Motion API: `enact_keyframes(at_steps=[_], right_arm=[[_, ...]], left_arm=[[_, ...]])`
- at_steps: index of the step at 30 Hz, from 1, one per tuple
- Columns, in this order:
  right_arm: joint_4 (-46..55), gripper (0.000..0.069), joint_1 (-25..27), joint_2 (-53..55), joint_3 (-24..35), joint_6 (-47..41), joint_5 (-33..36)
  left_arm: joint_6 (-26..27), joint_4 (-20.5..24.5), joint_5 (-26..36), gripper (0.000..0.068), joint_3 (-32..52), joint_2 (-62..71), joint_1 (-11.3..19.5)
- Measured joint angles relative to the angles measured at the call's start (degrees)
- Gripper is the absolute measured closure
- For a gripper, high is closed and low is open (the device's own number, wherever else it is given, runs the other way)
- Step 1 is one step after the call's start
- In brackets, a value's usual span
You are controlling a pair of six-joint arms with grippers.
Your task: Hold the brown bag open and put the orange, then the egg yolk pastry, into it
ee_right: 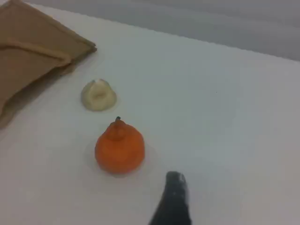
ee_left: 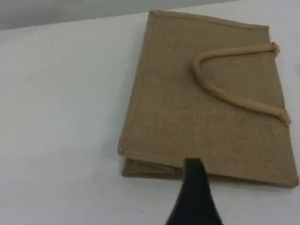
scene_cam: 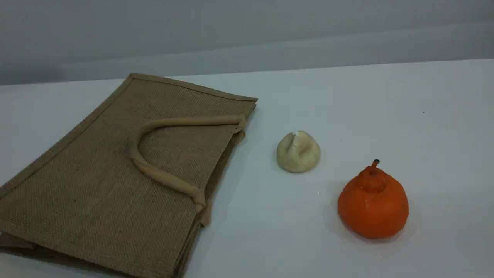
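The brown bag [scene_cam: 115, 173] lies flat on the white table at the left, its mouth facing right, and one beige loop handle [scene_cam: 133, 152] rests on top. To the right of its mouth sits the egg yolk pastry [scene_cam: 298, 151], and the orange [scene_cam: 373, 202] stands upright nearer the front right. No arm shows in the scene view. In the left wrist view, the bag [ee_left: 206, 103] lies beyond one dark fingertip [ee_left: 194, 168], raised above its near edge. In the right wrist view, one dark fingertip [ee_right: 175, 185] hovers just right of the orange [ee_right: 119, 149], with the pastry [ee_right: 98, 96] farther off. Neither gripper holds anything.
The white table [scene_cam: 347, 100] runs back to a grey wall. A corner of the bag [ee_right: 33, 47] shows at the top left of the right wrist view.
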State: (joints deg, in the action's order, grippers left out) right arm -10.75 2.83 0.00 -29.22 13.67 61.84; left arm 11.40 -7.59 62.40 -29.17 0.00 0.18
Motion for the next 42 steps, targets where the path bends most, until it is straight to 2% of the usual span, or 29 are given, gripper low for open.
enact_keyframes(at_steps=[16, 22, 26, 29, 35, 42], right_arm=[[-1.93, 0.0139, 0.0, 0.0, 0.0, -0.15, 0.0], [-3.05, 0.0139, 0.0, 4.48, -2.16, -2.83, -3.83], [-3.38, 0.0139, 0.0, 11.23, -6.04, -5.43, -4.25], [-3.38, 0.0139, 0.0, 17.22, -9.92, -6.2, -4.9], [-3.27, 0.0139, 0.0, 29.84, -17.9, -6.15, -9.89], [-3.27, 0.0139, 0.0, 43.82, -25.76, -5.69, -10.06]], left_arm=[[-0.02, 0.2, -0.18, 0.0199, 0.0, 0.45, -0.32], [-4.07, 3.59, -2.46, 0.0199, -1.31, 5.87, -0.32], [-8.53, 4.64, -6.76, 0.0199, -4.77, 12.51, -0.32], [-11.4, 4.64, -7.61, 0.0199, -8.56, 18.59, -0.32], [-12.02, 4.51, -8.25, 0.0199, -16.73, 32.48, -0.32], [-12.16, 3.02, -10.22, 0.0199, -24.32, 49.79, -0.32]])
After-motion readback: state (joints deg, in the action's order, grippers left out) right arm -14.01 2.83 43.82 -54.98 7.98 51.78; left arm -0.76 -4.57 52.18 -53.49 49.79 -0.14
